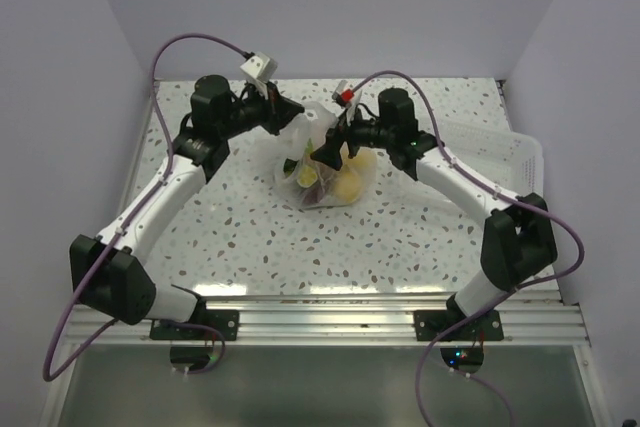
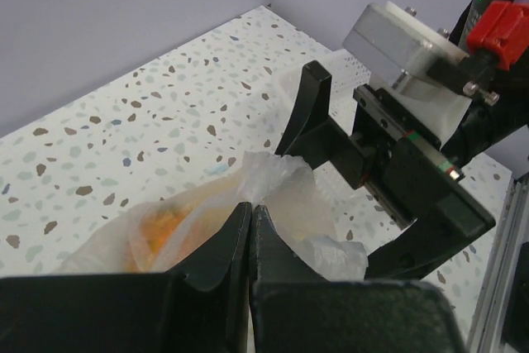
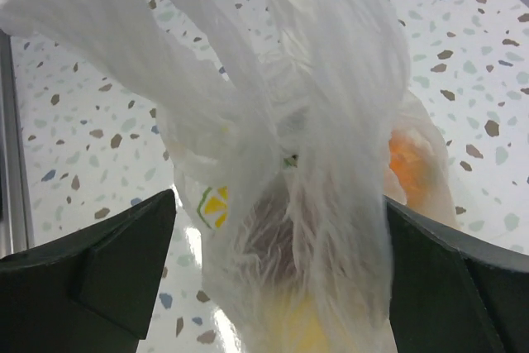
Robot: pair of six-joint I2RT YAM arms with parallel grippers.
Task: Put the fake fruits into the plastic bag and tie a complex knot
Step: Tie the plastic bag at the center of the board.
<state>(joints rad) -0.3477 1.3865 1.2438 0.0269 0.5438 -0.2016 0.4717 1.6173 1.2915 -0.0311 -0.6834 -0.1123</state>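
Note:
The clear plastic bag (image 1: 322,179) lies at the table's middle with the fake fruits inside it: a yellow one (image 3: 307,330), an orange one (image 3: 407,163) and a dark reddish one (image 3: 269,237). My left gripper (image 2: 250,207) is shut on a fold of the bag's film (image 2: 277,178) and holds it up at the bag's left side (image 1: 290,119). My right gripper (image 3: 277,241) stands wide open, its fingers on either side of the bag's gathered neck (image 3: 273,80) without touching it. One of its fingers (image 2: 312,109) shows in the left wrist view. I cannot make out a knot.
A rigid white slotted tray (image 1: 505,152) sits at the table's right edge, behind my right arm. Grey walls close in the left, back and right. A metal rail (image 1: 330,317) runs along the near edge.

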